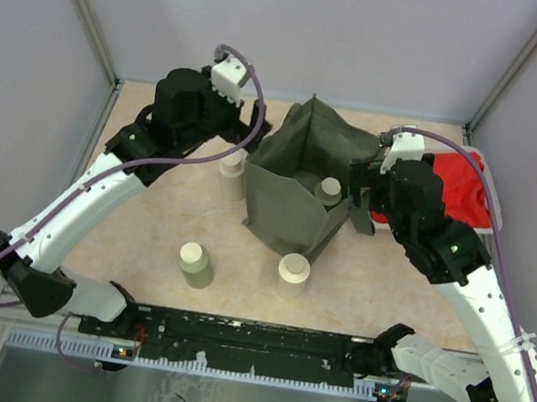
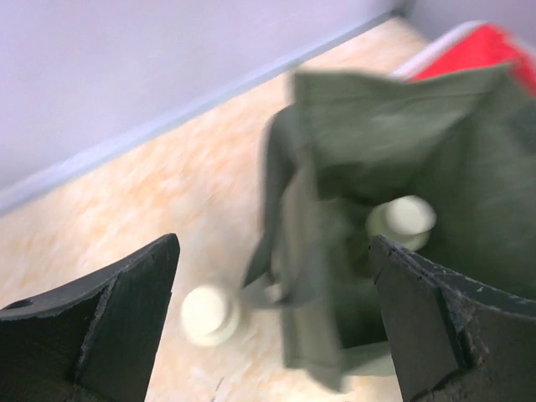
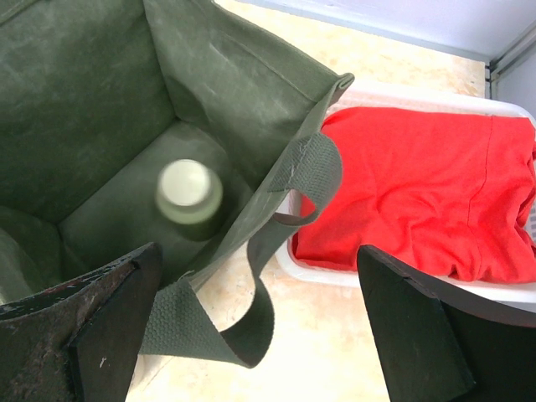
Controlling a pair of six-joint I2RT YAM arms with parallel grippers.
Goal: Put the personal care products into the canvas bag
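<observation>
The olive canvas bag stands open at mid-table. One pale green bottle with a cream cap stands inside it, also showing in the left wrist view and the right wrist view. A second bottle stands against the bag's left side and shows in the left wrist view. Two more bottles stand in front of the bag. My left gripper is open and empty above the bag's left edge. My right gripper is open and empty over the bag's right strap.
A white tray holding red cloth sits just right of the bag, touching it; its rim also shows in the right wrist view. Grey walls enclose the table at the back and on both sides.
</observation>
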